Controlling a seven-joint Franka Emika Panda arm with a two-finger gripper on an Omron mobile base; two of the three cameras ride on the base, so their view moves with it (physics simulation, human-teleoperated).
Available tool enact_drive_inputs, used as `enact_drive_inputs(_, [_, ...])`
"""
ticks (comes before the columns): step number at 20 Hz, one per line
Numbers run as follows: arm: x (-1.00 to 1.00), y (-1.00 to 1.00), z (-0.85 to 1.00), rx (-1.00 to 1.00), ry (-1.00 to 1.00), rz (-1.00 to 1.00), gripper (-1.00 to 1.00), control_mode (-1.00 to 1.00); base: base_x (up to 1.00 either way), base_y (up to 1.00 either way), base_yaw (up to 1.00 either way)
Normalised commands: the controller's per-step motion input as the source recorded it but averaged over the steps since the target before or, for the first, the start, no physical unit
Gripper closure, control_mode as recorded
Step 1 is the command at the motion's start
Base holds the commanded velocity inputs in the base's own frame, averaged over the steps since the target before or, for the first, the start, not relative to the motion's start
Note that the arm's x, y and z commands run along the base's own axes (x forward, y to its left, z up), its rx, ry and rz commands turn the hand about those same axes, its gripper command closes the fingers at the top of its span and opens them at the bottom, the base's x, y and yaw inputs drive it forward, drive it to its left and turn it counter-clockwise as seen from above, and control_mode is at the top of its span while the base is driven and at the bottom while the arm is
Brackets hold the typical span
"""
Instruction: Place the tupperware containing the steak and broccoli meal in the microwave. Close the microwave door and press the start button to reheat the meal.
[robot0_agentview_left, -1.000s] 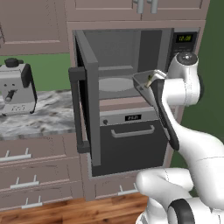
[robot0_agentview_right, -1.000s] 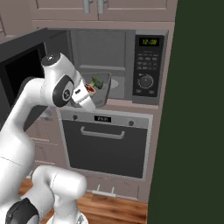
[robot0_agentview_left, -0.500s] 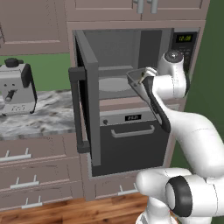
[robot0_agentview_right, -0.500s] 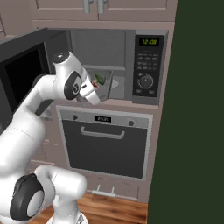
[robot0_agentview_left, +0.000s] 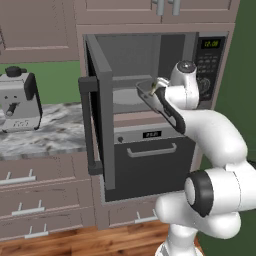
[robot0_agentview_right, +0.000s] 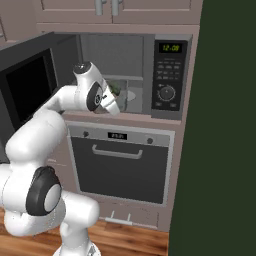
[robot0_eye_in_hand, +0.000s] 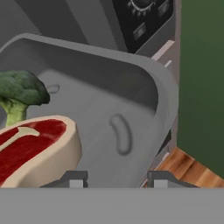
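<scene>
My gripper (robot0_eye_in_hand: 117, 178) is shut on the near wall of the tupperware (robot0_eye_in_hand: 109, 83), a pale grey shallow container. Inside it lie a red, tan-edged steak (robot0_eye_in_hand: 35, 148) and a green broccoli floret (robot0_eye_in_hand: 19, 94). The tupperware (robot0_agentview_left: 148, 90) hangs at the mouth of the microwave (robot0_agentview_left: 135, 60), above the round plate inside. From the right, the tupperware (robot0_agentview_right: 121, 97) and gripper (robot0_agentview_right: 111, 103) sit just left of the keypad strip (robot0_agentview_right: 168, 75). The microwave door (robot0_agentview_left: 100, 115) stands swung open to the left, its dark bar handle (robot0_agentview_left: 87, 125) facing out.
An oven (robot0_agentview_left: 150, 160) with a horizontal handle sits directly below the microwave. A coffee machine (robot0_agentview_left: 20, 100) stands on the marble counter (robot0_agentview_left: 50, 137) to the left. Cabinets close in above, and a dark green wall (robot0_agentview_right: 225, 125) bounds the right side.
The arm has carried the tupperware forward, from in front of the microwave to the mouth of its cavity. The grip has not changed and the door has stayed open.
</scene>
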Motion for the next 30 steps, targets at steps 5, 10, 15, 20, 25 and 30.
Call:
enact_drive_inputs(5, [0.67,0.25,-0.13,0.00,0.00,0.06,1.00,-1.00,0.00,0.00,0.00])
enact_drive_inputs(10, [0.70,0.08,0.00,0.00,0.00,0.01,1.00,-1.00,0.00,0.00,0.00])
enact_drive_inputs(15, [0.63,0.00,0.00,0.00,0.00,0.00,1.00,-1.00,0.00,0.00,0.00])
enact_drive_inputs(20, [0.63,0.01,-0.01,0.00,0.00,0.00,1.00,-1.00,0.00,0.00,0.00])
enact_drive_inputs(25, [0.60,0.09,-0.11,0.00,0.00,0.00,1.00,-1.00,0.00,0.00,0.00])
enact_drive_inputs(30, [0.52,0.05,-0.25,0.00,0.00,0.00,1.00,-1.00,0.00,0.00,0.00])
